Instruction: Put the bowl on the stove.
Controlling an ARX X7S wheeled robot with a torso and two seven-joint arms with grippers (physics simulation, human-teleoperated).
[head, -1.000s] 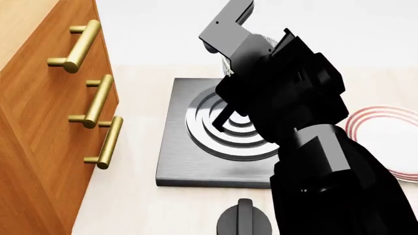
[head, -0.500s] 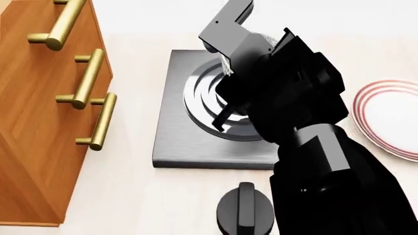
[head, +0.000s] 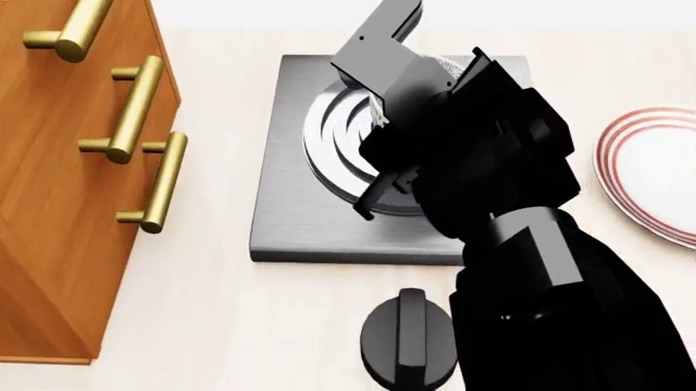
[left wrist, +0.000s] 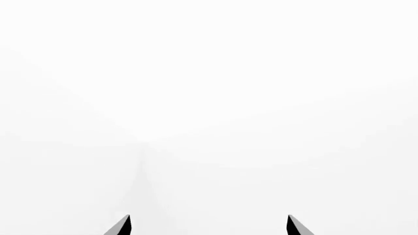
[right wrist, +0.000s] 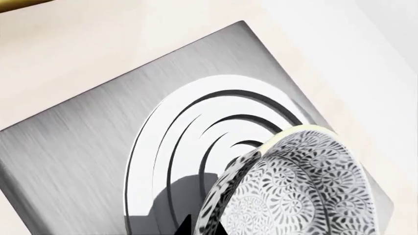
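- Fingertips (left wrist: 129, 226) are all the left wrist view is giving me: two dark tips standing apart with nothing between them, against blank white. I am reading the left gripper (left wrist: 209, 226) as spread and idle, looking at nothing of the task.
- Head view is showing me the right gripper (head: 383, 114) hanging over the stove (head: 293, 220), above its ring burner, with my own black arm covering most of it. The bowl (head: 435, 67) is peeking out only as a speckled sliver beside the grey wrist block. A black knob (head: 409, 342) is sitting on the counter (head: 207, 318) near the stove's front edge, and a red-ringed plate (head: 653, 175) is lying well to the right.
- Right wrist view is showing me the bowl tilted on edge over the burner rings, its rim pinched in my right jaws. I am judging it rigid, glazed, slippery and breakable; a rim pinch is the natural hold, so I am planning a slow lowering.
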